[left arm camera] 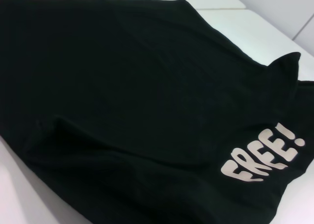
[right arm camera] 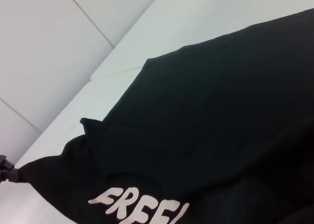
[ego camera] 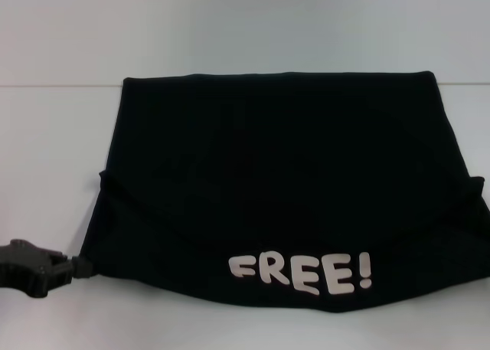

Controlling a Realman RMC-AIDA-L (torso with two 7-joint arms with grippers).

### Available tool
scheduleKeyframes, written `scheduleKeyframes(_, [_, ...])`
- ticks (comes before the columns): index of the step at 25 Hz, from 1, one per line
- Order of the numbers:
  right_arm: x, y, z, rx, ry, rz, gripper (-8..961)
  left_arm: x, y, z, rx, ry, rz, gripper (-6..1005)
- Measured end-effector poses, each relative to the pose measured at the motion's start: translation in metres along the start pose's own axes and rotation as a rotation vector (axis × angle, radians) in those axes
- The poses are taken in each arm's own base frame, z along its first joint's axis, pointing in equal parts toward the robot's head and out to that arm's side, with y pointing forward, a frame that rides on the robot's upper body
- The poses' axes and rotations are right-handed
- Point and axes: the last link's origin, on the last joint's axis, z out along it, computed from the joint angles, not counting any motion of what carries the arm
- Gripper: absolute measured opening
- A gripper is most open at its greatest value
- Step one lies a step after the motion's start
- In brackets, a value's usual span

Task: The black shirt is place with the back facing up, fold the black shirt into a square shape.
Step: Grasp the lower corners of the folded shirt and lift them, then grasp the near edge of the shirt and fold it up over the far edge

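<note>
The black shirt lies folded on the white table, a broad dark shape with a second layer turned over its near part. Pale "FREE!" lettering faces up by the near edge, right of centre. My left gripper sits at the shirt's near left corner, shut on the fabric there; the right wrist view shows that corner drawn to a point at the left gripper. The left wrist view shows the shirt and its lettering. My right gripper is out of view.
The white table surrounds the shirt, with bare surface to the left and a narrow strip along the near edge. A seam or back edge runs behind the shirt. The shirt's right side reaches the picture's edge.
</note>
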Motion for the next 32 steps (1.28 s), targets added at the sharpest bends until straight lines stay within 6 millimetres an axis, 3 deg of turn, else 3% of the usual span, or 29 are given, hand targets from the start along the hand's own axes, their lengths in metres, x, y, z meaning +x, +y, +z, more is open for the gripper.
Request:
scheduleKeyframes(19, [0.042,0.013,-0.016,-0.058,0.088,0.029,22,-0.027,0.022,-0.011,-0.139,-0.071,-0.02,5])
scheduleKeyframes(32, [0.055,0.017,-0.023,-0.069,0.112,0.046,22,-0.039,0.027,-0.016,-0.168,-0.105,-0.038,4])
